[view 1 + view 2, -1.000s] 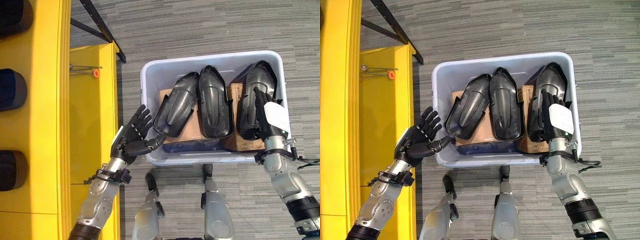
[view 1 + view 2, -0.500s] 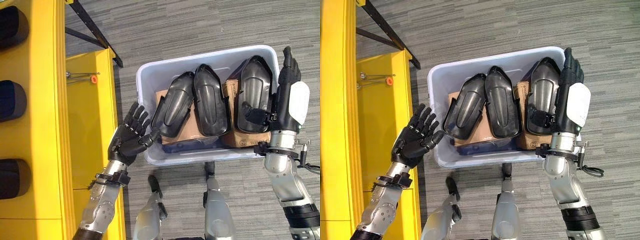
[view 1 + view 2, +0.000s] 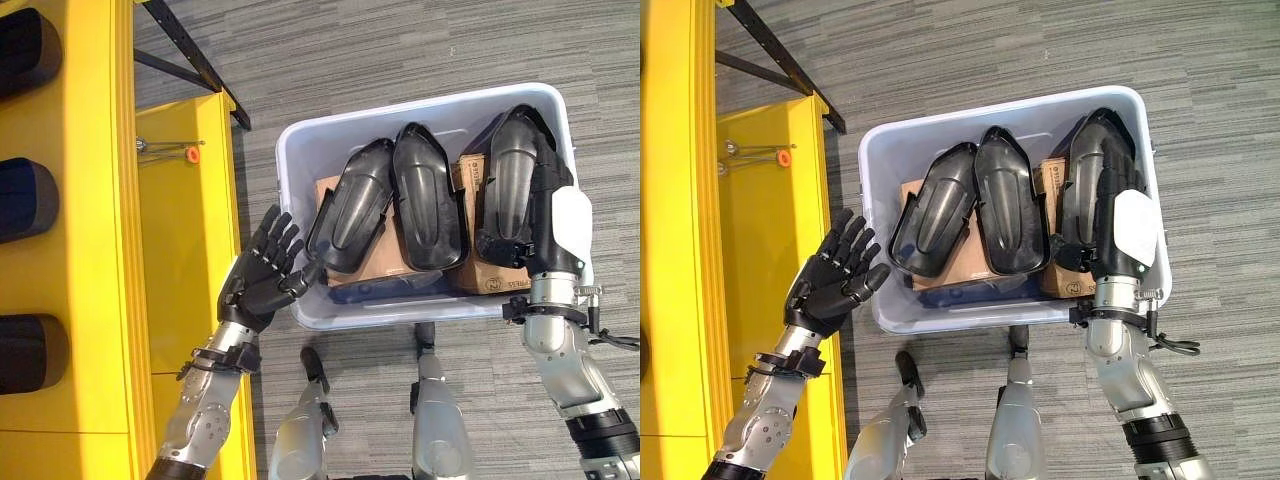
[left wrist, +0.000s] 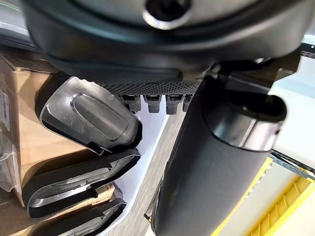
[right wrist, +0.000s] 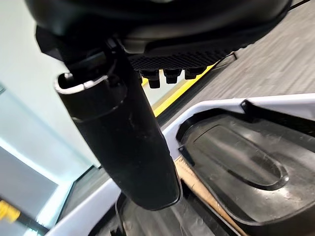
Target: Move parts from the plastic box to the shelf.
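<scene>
Grey striped carpet under everything; yellow shelf (image 3: 70,250) runs along 9 o'clock, plastic box (image 3: 300,310) sits centre-right.

L eye view: left hand (image 3: 262,278) hovers outside the box's 8 o'clock corner, fingers spread, holding nothing. Right hand (image 3: 555,235) lies over the rightmost part (image 3: 512,170) at 3 o'clock; can't tell if fingers are curled on it. Advice: get fingers under that part's raised rim before lifting, keep it level so neighbours aren't dragged.

R eye view: three black moulded shells, glossy, teardrop-shaped w/ raised lips, rest tilted on cardboard boxes (image 3: 940,265) in the box. Middle part (image 3: 1008,205) touches its neighbour.

L wrist view: shells side by side by the white wall.

R wrist view: a shell's hollow face lies just past the thumb.
</scene>
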